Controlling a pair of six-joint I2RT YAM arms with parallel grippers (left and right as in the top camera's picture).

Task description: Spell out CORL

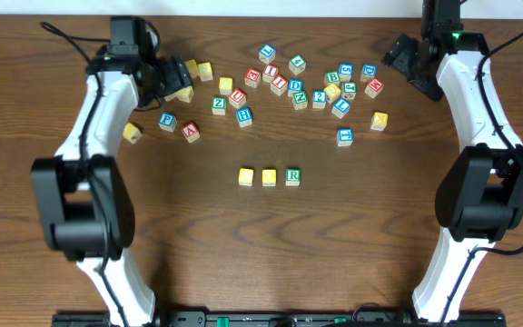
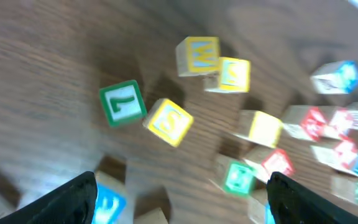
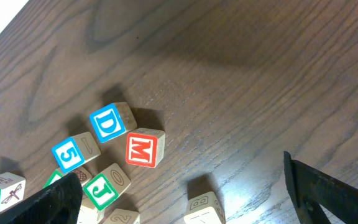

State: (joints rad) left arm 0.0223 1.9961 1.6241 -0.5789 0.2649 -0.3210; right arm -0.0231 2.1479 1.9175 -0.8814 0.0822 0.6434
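Three letter cubes in a row at bench centre: two yellow, one green R. Well apart: left gripper, right gripper, both spread wide, holding nothing.

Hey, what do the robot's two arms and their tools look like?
The left arm and right arm are white shells with bulky black joints. The left tool and right tool are black, two-fingered. Thin black cables trail near them; a green light glows on the right arm.

Left yellow cube, middle yellow cube and green-R cube sit in a row; blue-L cube lies apart.
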